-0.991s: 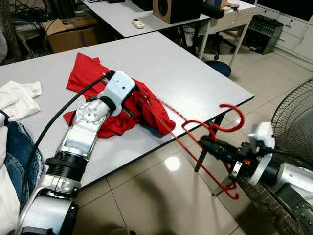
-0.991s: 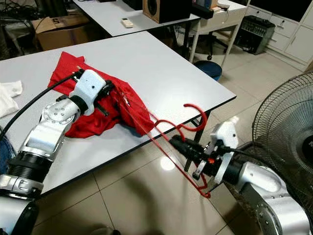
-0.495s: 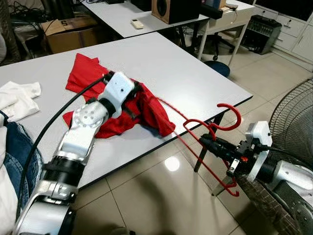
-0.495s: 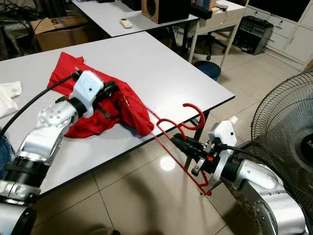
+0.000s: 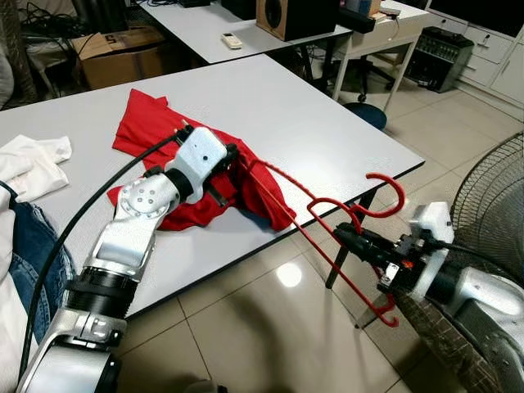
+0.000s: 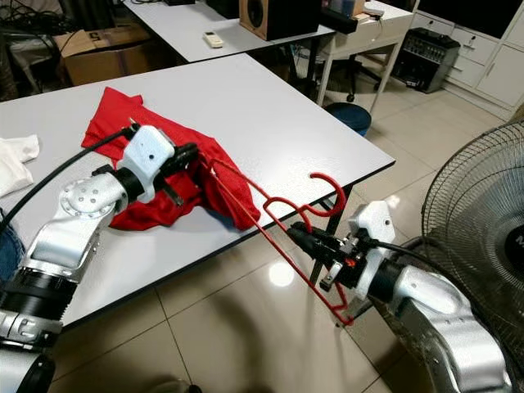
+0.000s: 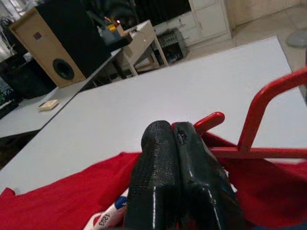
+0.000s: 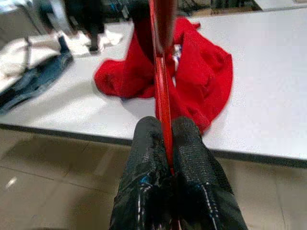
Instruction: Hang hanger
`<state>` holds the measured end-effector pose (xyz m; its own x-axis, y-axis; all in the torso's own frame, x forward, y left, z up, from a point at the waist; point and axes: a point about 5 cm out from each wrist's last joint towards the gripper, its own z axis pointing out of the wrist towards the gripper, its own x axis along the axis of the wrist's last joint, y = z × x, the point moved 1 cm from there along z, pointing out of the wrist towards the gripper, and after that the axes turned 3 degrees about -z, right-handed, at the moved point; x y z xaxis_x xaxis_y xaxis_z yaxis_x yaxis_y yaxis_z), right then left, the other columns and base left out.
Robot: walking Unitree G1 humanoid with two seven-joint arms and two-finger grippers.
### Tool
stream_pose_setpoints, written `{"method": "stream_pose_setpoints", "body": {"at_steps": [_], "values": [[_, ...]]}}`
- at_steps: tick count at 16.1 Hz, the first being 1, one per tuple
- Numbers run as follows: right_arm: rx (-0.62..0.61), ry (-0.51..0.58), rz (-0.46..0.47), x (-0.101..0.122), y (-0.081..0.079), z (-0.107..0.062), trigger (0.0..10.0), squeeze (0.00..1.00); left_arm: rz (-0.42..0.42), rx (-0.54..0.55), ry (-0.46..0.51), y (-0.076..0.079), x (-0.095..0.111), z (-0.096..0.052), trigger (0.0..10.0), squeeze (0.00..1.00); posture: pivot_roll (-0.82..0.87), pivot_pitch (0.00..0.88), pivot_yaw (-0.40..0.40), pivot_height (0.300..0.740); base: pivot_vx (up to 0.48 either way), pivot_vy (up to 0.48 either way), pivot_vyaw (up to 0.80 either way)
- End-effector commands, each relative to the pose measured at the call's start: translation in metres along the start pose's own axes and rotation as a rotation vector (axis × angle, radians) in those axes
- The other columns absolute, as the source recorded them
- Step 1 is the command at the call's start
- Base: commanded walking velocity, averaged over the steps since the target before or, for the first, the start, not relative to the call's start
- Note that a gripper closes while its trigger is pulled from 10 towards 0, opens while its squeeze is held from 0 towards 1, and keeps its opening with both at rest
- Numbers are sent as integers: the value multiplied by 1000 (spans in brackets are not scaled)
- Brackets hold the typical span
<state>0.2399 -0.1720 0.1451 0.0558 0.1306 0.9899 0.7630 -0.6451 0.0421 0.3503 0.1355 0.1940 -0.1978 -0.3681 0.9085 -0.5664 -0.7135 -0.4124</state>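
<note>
My left gripper (image 5: 232,157), jaws clenched on the red cloth shirt (image 5: 143,123), has lifted it slightly off the white worktop (image 5: 311,123); my right gripper (image 5: 348,237) grasps the red wire hanger (image 5: 360,214), still outside the shirt.

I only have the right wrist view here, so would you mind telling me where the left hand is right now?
Observer: The left hand is over the table, shut on the red garment.
Operator: Thank you. Is the hanger's hook free?
Observer: Yes, the red hanger has its hook in open air beyond the table edge, just above the right hand.
Operator: And what is near my right arm?
Observer: A standing fan sits on the floor close beside it.
</note>
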Motion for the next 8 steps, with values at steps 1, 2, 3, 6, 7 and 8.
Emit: {"method": "stream_pose_setpoints", "body": {"at_steps": [1,2,3,6,7,8], "values": [[-6,-4,-20,1,1,10,10000,0,7,-93,42,15,12,6,0,0,-38,0,21,740,0,0,0],[-73,-12,-3,-2,9,15,10000,0,18,-98,39,15,13,6,0,0,-36,1,19,740,0,0,0],[-135,-1,8,-1,14,19,10000,0,34,-85,30,13,13,5,0,0,-36,1,19,740,0,0,0],[-283,55,134,-6,19,26,10000,0,53,-68,6,8,11,-1,0,0,-33,6,12,740,0,0,0],[-295,64,160,-7,19,26,10000,0,59,-70,2,9,11,-2,0,0,-33,6,12,740,0,0,0],[-306,92,230,-8,13,28,10000,0,71,-69,-9,9,9,-2,0,0,-34,9,13,740,0,0,0]]}}
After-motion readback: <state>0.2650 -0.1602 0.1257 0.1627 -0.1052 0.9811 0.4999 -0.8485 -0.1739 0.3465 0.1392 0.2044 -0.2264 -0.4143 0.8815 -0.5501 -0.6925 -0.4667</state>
